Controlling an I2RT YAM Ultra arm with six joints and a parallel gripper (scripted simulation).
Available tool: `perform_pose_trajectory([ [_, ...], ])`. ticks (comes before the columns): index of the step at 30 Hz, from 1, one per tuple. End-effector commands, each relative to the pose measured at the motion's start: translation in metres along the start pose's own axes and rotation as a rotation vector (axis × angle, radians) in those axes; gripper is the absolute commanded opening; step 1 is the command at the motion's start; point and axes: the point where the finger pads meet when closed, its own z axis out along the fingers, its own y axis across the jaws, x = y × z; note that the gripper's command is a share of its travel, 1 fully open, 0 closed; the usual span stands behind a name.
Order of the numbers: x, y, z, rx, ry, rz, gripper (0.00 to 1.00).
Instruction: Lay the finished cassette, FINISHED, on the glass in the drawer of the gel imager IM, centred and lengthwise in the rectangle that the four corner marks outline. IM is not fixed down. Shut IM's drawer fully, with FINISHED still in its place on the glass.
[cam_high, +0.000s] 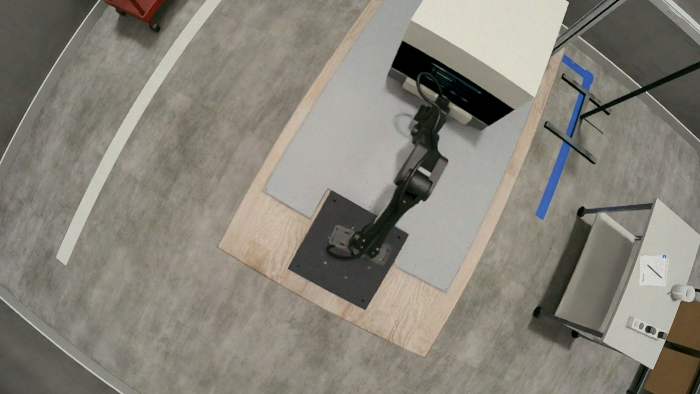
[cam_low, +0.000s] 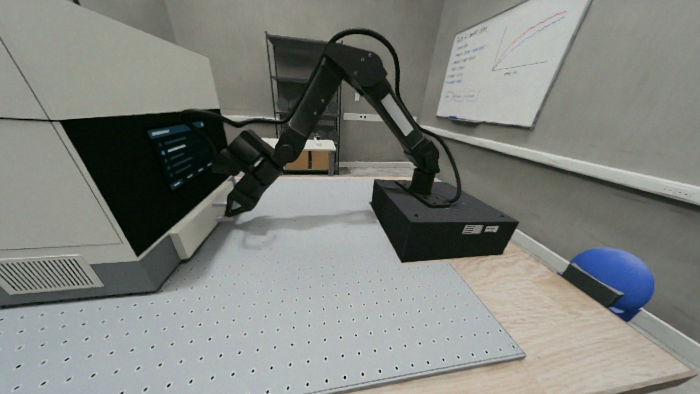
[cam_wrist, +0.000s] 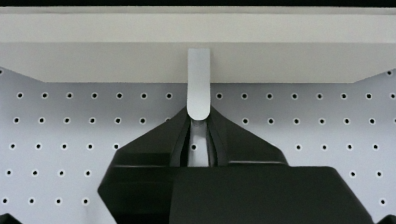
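Observation:
The gel imager IM is a large cream box with a black front panel and a screen, standing at the far end of the perforated mat; it also shows in the exterior view. Its cream drawer front sits low along the front, close against the body. A grey pull tab sticks out from the drawer front. My gripper is shut on the tip of this tab, just above the mat. The cassette FINISHED and the drawer's glass are not in view.
The arm's black base box stands at the middle of the mat's near end. The wooden table top borders the mat. A blue rounded object sits beyond the table's right edge.

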Motion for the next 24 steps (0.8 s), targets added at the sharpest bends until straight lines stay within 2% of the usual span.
perform_pose_trajectory([
  [1,-0.02,-0.005,0.003,0.003,-0.056,0.006,0.0],
  [9,-0.02,-0.005,0.003,0.003,-0.056,0.006,0.0],
  [11,-0.009,-0.005,-0.005,0.002,-0.036,0.006,0.0],
  [13,-0.009,-0.005,-0.005,0.002,-0.036,0.006,0.0],
  [14,-0.014,-0.005,-0.009,0.002,-0.049,0.006,0.0],
  [24,-0.012,-0.005,-0.008,0.002,-0.044,0.006,0.0],
])
